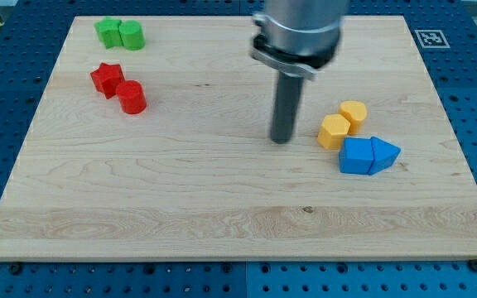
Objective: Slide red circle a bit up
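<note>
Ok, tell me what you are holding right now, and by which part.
Nothing is held. My tip stands on bare board, touching no block, far right of the red circle.

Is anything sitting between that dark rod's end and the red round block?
No. In the camera view, only bare wooden board lies between my tip and the red circle.

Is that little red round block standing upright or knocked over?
Upright. The red circle shows its flat round face on top, beside the red star. My tip is far off, toward the view's right.
</note>
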{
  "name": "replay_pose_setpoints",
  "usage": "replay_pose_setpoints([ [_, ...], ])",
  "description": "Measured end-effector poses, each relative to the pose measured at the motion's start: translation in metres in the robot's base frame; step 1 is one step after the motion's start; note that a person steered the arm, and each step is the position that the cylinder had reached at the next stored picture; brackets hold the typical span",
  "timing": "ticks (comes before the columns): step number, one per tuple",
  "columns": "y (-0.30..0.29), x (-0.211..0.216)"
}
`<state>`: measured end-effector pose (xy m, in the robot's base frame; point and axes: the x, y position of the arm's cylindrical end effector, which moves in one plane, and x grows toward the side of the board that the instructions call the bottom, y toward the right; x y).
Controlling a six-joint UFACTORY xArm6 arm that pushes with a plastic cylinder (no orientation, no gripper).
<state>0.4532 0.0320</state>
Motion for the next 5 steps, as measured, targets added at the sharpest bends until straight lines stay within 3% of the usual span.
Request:
replay_pose_setpoints([
  [2,-0.128,-0.005],
  [3,-0.130,-0.002],
  [5,-0.227,-0.010],
])
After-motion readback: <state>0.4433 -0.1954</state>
